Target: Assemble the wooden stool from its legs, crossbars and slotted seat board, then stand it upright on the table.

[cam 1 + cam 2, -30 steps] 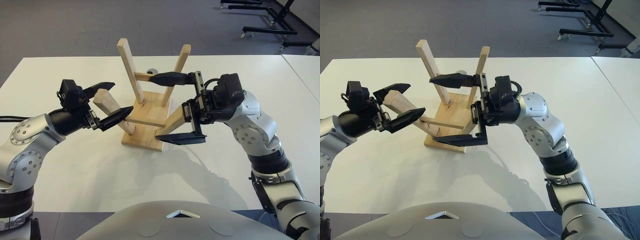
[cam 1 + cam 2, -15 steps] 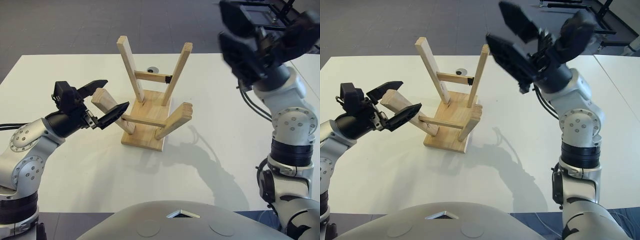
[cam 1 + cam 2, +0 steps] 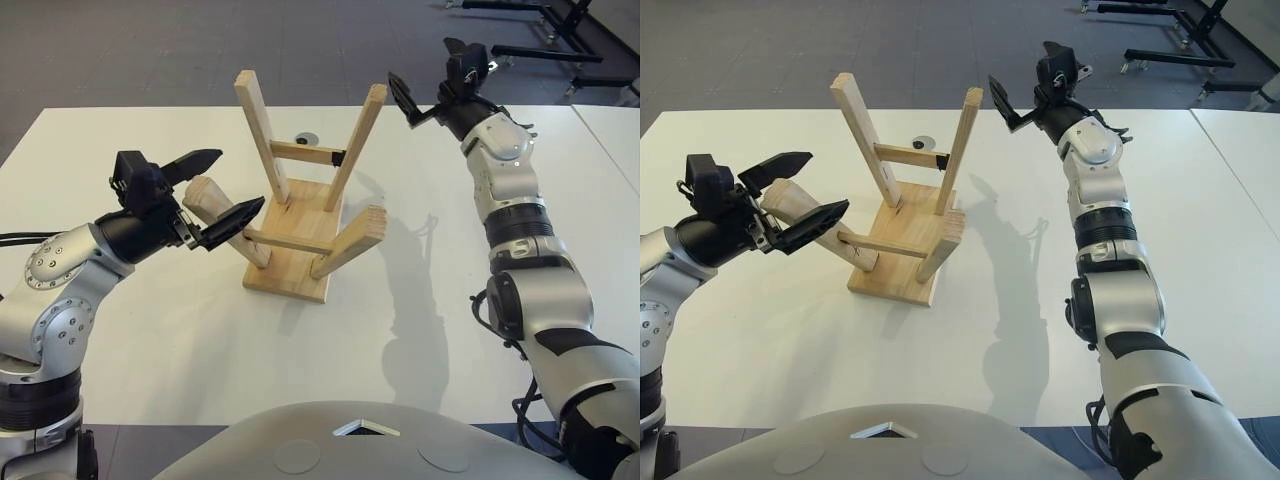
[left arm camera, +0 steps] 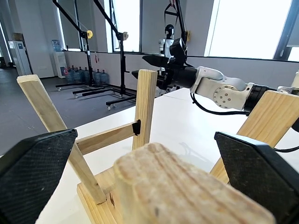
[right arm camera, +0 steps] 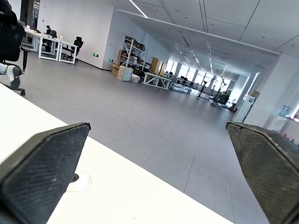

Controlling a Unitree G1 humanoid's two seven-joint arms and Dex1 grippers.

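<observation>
Look for the stool (image 3: 288, 262) upside down in the middle of the tabletop (image 3: 150, 330): seat board flat, 4 legs pointing up, likely so the parts slot in from above. Has the left gripper (image 3: 237, 180) open around the tip of the near left leg (image 3: 212, 203), not squeezing, maybe ready to grab. Has the right gripper (image 3: 425, 75) open too, high at the far right, well apart. Cannot tell if the joints fit tight.
</observation>
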